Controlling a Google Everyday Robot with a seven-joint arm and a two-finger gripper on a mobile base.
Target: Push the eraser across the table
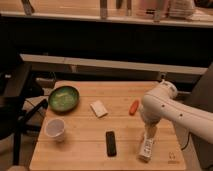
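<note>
Eraser: flat blk rect.; claw over tube

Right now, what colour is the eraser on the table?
The eraser is black, camera view; the gripper is by the white tube beside it.

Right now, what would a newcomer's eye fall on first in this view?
The big white arm on the right stands out, its tool hanging just above the white tube near the table's front right corner. Next comes the green bowl at the left, then the black eraser, lying untouched at the front centre.
</note>
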